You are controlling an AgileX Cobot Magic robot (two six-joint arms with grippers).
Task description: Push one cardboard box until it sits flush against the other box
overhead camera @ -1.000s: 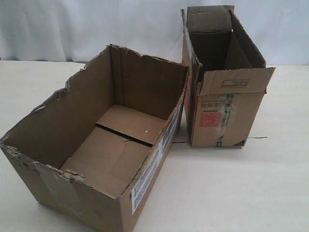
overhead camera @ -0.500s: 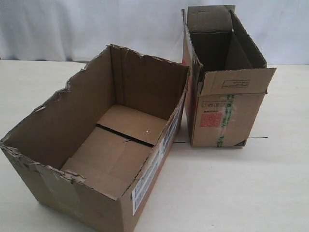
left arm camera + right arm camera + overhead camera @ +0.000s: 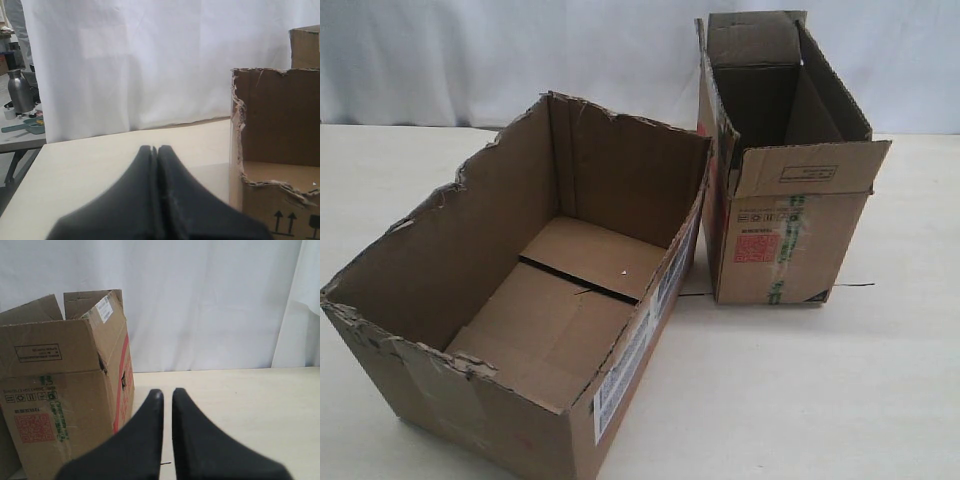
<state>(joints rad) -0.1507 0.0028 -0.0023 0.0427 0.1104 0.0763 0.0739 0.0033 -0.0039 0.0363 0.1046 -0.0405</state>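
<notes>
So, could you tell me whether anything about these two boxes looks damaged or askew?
The wide brown cardboard box has a ragged, torn rim and no flaps. It also sits skewed to the narrower, taller brown box with the red label, leaving a wedge of pale table between them.

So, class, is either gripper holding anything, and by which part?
Nothing is held. The fingers of the left gripper are pressed together; those of the right gripper stand slightly apart with nothing between.

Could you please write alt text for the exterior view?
A wide, open cardboard box with a ragged torn rim stands on a pale table, angled beside the other box, narrower and taller with a red label; a wedge of table shows between them.
</notes>
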